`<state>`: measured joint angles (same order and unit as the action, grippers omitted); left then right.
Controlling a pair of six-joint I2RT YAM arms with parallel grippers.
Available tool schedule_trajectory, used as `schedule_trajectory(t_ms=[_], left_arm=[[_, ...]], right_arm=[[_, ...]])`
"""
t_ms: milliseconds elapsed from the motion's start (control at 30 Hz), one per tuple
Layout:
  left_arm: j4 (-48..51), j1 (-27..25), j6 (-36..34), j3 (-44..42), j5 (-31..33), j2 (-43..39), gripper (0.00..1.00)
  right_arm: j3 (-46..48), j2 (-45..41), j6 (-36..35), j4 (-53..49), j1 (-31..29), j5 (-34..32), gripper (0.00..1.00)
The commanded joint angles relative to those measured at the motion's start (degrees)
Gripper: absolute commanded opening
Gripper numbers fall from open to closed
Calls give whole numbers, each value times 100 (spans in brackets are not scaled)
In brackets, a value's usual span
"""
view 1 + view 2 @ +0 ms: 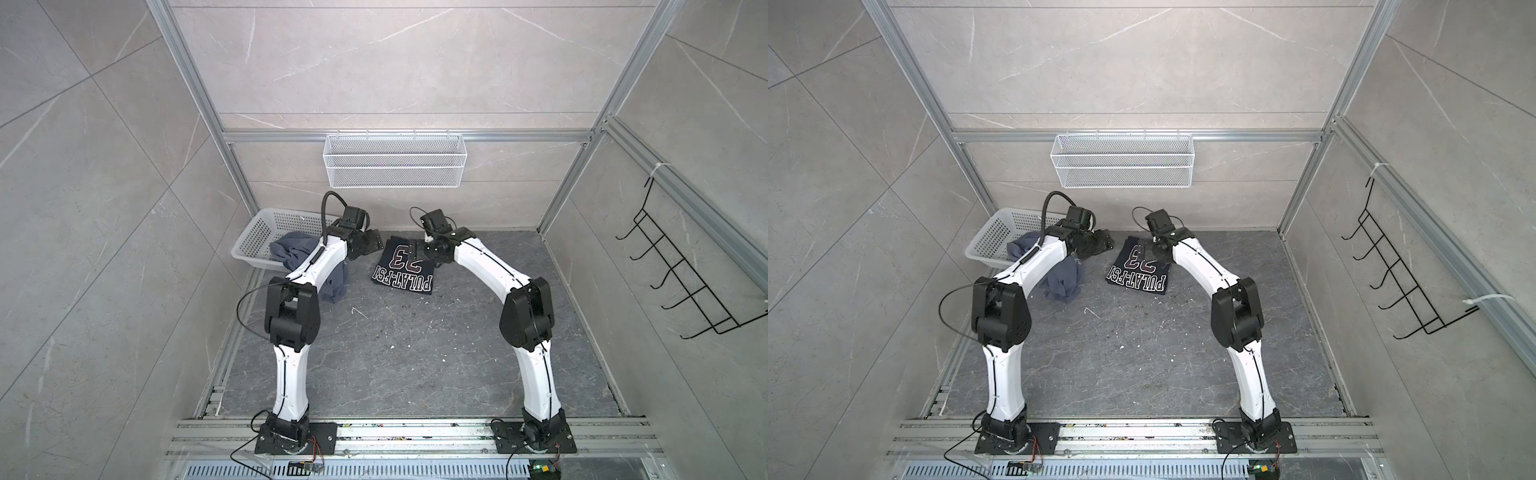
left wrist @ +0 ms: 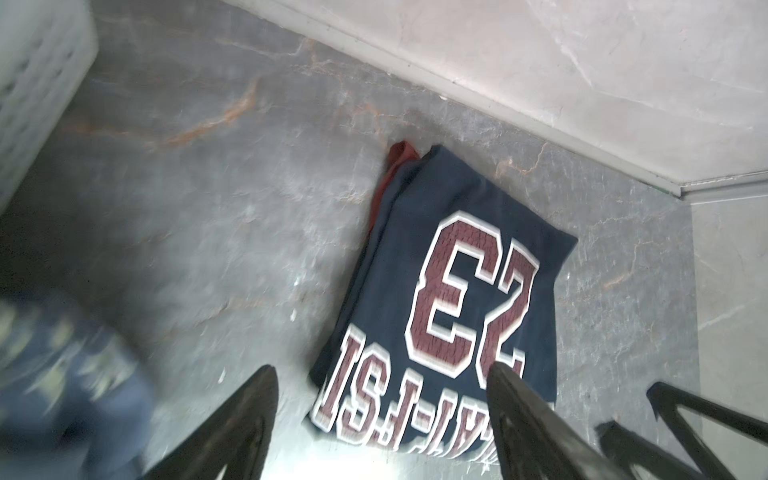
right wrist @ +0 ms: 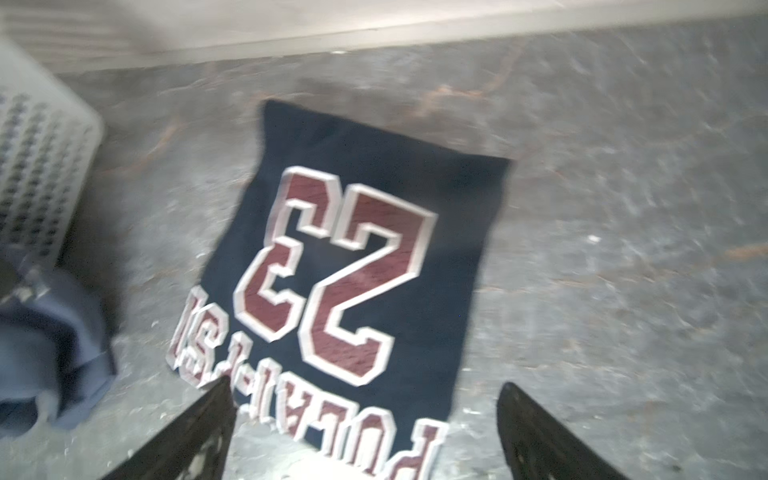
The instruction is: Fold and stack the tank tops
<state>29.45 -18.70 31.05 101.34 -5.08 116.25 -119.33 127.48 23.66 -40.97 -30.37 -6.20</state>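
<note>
A dark grey marbled desk (image 1: 415, 353) carries a white perforated basket (image 1: 253, 239) at its far left corner. A slate-grey top (image 1: 291, 249) is crumpled half inside the basket. It spills over the basket's near rim onto the desk, and its white print shows only as a blur in the left wrist view. A navy top (image 1: 405, 270) lies flat on the desk right of the basket, clear of it. It is folded into a neat near-rectangle, face up. It shows a dark-red "23" outlined in white, a row of matching block letters, and dark-red trim peeking out at one edge. The left fingers (image 2: 245, 415) hang between basket and navy top, spread apart with nothing held. The right fingers (image 3: 199, 428) hover over the navy top's far edge, on the side away from the basket. They are also spread and hold nothing.
</note>
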Motion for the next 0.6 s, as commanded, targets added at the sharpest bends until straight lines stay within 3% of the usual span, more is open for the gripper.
schedule_trajectory(t_ms=[0,200,367,467,567], left_arm=[[-508,15,38,-1032,246,-899,86],[-941,13,156,-2662,505,-2414,89],[-1103,20,182,-3490,619,-3162,90],[-1121,16,174,-3769,715,-3433,90],[-1093,17,160,-3908,779,-3572,90]], right_arm=[[-562,618,-116,-664,-226,-579,99],[-2434,1926,-124,-1815,-374,-761,99],[-4210,3157,-224,-2836,-342,-926,99],[-4372,3337,-265,-3072,-195,-871,99],[-3834,3097,-240,-3057,39,-911,98]])
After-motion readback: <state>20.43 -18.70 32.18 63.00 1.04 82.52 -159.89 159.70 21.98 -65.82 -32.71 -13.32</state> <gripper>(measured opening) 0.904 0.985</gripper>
